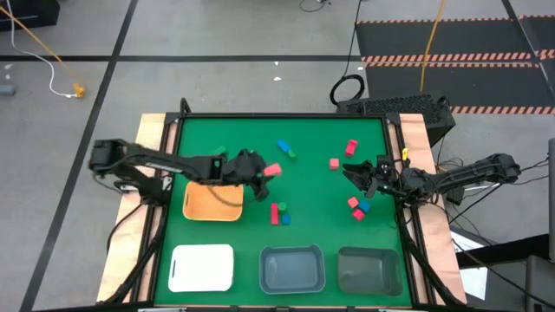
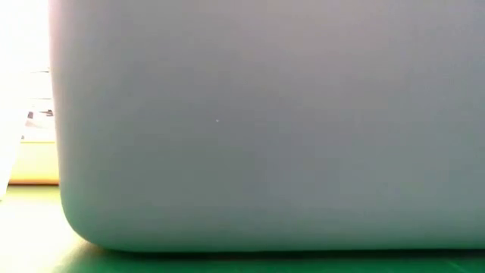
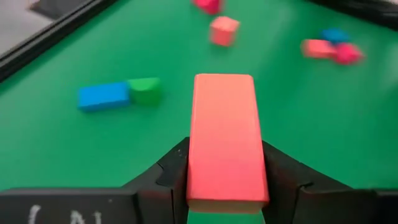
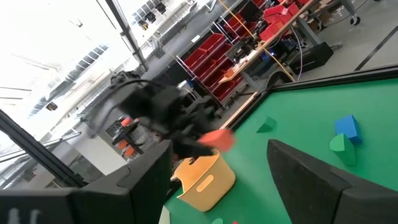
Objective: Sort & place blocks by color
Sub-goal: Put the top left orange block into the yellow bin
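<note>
High view: a green table [image 1: 260,260] carries an orange tray [image 1: 212,201], a white tray [image 1: 202,267] and two grey trays [image 1: 292,269] along the near edge.
Left gripper [image 1: 266,172]: fingers [image 3: 171,180] clamped on a long pink bar [image 3: 225,140], above the mat just beside the orange tray.
Right gripper [image 1: 354,171]: jaws spread wide, nothing between them, near the table's right side.
Loose blocks: a blue bar [image 3: 103,96] touching a green piece [image 3: 144,89]; a pink cube [image 3: 224,30] farther off; a red, blue and green cluster [image 1: 279,212] mid-table; a red and blue group [image 1: 358,207] near the right gripper.
Low view: filled by a grey tray wall [image 2: 265,129].
</note>
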Robot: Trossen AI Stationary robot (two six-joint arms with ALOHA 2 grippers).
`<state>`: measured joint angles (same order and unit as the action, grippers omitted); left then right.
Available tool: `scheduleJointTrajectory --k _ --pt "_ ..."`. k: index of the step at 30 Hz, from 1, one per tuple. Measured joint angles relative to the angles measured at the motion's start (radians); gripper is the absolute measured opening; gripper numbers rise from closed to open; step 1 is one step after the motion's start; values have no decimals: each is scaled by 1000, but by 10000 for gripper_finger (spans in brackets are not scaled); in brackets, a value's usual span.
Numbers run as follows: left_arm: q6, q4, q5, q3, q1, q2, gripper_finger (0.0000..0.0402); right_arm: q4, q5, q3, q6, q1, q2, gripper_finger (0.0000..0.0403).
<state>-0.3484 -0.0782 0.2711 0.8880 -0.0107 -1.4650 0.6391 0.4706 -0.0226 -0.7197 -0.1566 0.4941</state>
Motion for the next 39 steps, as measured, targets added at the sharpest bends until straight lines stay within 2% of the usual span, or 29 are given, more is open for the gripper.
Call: scheduleJointTrajectory --k 4,9,14,19,22,28,32,39 --pt "-59 -160 2 0 -98 102 141 0 0 0 0 0 0 254" --pt "-235 -429 10 0 -177 200 135 0 0 0 0 0 0 254" --pt "-430 -679 21 0 -233 210 144 0 0 0 0 0 0 254" --pt "-550 -795 21 -33 -271 198 137 0 0 0 0 0 0 254" --pt "-596 -791 24 -63 -283 200 138 0 0 0 1 0 0 254" --pt "-652 -770 23 -130 -294 200 163 0 0 0 0 0 0 254" --pt "-684 -741 24 -168 -294 200 158 0 0 0 0 0 0 254" --pt "-740 -724 31 -185 -294 202 174 0 0 0 0 0 0 254"
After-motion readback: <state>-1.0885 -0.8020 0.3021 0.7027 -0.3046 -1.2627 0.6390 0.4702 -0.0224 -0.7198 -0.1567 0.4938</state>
